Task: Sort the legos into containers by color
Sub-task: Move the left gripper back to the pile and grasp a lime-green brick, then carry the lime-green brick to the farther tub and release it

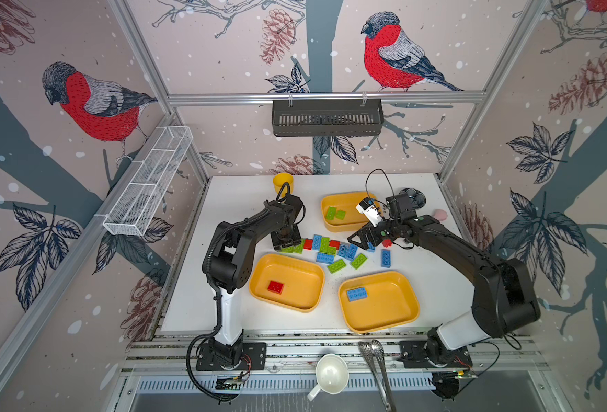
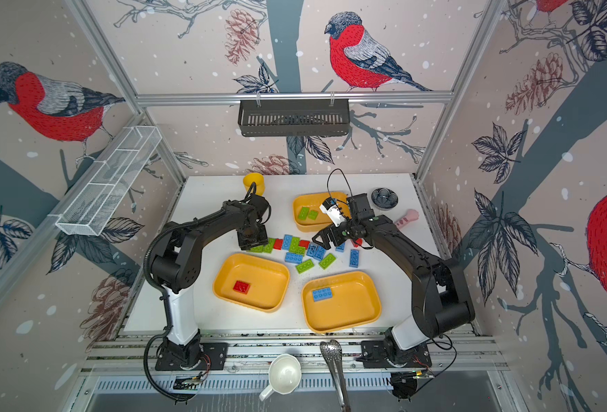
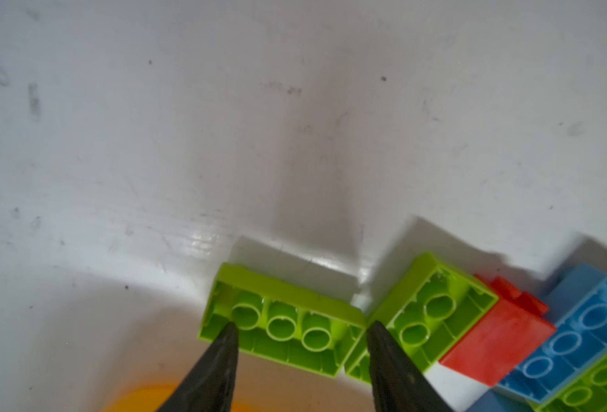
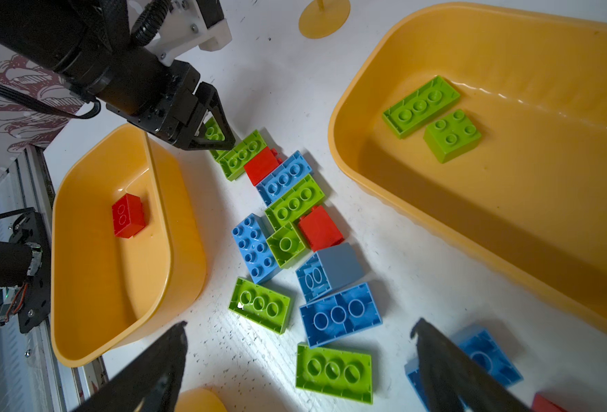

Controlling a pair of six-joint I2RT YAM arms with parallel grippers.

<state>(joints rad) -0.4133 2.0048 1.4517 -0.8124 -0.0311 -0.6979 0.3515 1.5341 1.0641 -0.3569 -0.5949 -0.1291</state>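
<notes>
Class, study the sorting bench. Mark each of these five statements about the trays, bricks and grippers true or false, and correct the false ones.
1. The far tray holds two green bricks. True.
2. One tray holds both a red and a blue brick. False: the red brick has the left near tray, the blue brick the right near tray.
3. The right gripper is open above the loose pile. True.
4. The left gripper straddles a red brick. False: a green brick lies between its jaws.
5. Every brick is already in a tray. False: the loose pile lies on the table.
</notes>
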